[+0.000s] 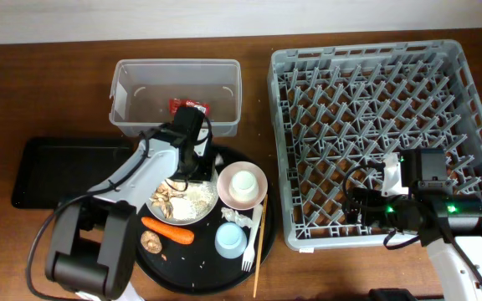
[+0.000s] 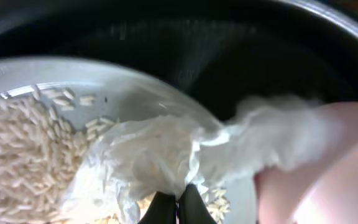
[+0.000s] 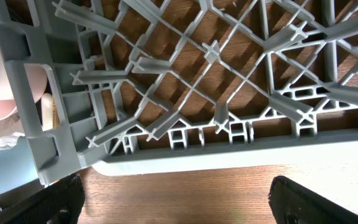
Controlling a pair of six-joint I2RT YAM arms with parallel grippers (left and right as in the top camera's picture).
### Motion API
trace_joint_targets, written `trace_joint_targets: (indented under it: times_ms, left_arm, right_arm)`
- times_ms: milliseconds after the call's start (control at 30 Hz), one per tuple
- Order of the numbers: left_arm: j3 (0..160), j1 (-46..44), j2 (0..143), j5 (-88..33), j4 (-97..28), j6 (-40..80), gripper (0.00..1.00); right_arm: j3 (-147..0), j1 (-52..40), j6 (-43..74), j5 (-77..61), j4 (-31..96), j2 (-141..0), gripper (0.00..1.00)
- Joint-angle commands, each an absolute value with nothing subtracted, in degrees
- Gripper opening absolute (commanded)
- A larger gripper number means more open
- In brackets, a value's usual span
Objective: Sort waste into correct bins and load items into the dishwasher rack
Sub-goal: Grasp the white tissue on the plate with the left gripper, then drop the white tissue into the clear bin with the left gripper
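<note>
My left gripper is low over the white plate, shut on a crumpled white tissue that lies beside the rice scraps. The pink bowl holds a white cup. A carrot, a brown bit, a second tissue, a blue cup, a fork and a chopstick lie nearby. A red wrapper sits in the clear tub. My right gripper stands open at the grey rack's front edge, holding nothing.
The plate, bowl and cups sit on a large round black tray. A shallow black rectangular tray lies at the left. Bare wooden table shows below the rack's front rim.
</note>
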State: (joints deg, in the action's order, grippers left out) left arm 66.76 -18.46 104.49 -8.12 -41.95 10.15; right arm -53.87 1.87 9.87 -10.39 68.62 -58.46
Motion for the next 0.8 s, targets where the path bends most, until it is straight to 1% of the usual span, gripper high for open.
trace_joint_targets:
  times_ms: [0, 200, 300, 367, 467, 500, 533, 567, 633, 667, 700, 767]
  left_arm:
    - [70.5, -18.2, 98.1, -8.1, -44.8, 10.0, 0.00]
    - [71.5, -18.2, 91.6, -7.7, -46.7, 10.0, 0.01]
    - [73.2, -18.2, 89.6, -3.2, -38.9, 9.1, 0.01]
    - [73.2, -18.2, 90.8, 1.4, -30.3, 9.1, 0.00]
    - [73.2, -17.0, 96.1, 1.3, -19.7, 9.2, 0.01]
    - [73.2, -16.7, 97.4, 1.3, -18.2, 9.2, 0.04]
    - [73.2, -16.3, 98.9, 1.3, -16.5, 9.2, 0.13]
    - [73.2, -15.5, 101.2, 1.3, -15.3, 9.2, 0.33]
    - [73.2, -15.0, 101.7, 1.3, -15.7, 9.2, 0.50]
    - [73.4, -15.0, 101.1, 1.2, -16.0, 9.2, 0.64]
    - [74.0, -15.0, 99.8, 1.1, -17.5, 9.2, 0.71]
    - [74.9, -15.0, 95.5, 0.9, -24.3, 9.2, 0.75]
  right_arm:
    - [-55.0, 1.6, 9.5, -9.8, 68.8, -58.5, 0.98]
    - [-55.0, 1.6, 9.5, -9.8, 68.8, -58.5, 0.98]
    - [-55.0, 1.6, 9.5, -9.8, 68.8, -58.5, 0.98]
    - [-55.0, 1.6, 9.5, -9.8, 68.8, -58.5, 0.98]
    - [-55.0, 1.6, 9.5, -9.8, 68.8, -58.5, 0.98]
    - [-55.0, 1.6, 9.5, -9.8, 68.8, -58.5, 0.98]
    - [-55.0, 1.6, 9.5, -9.8, 68.8, -58.5, 0.98]
    - [-55.0, 1.6, 9.5, -9.8, 68.8, -58.5, 0.98]
    - [-55.0, 1.6, 9.5, -9.8, 68.8, -58.5, 0.98]
    - [-55.0, 1.6, 9.5, -9.8, 68.8, -58.5, 0.98]
    - [-55.0, 1.6, 9.5, -9.8, 68.8, -58.5, 0.98]
    - [-55.0, 1.6, 9.5, -9.8, 68.8, -58.5, 0.98]
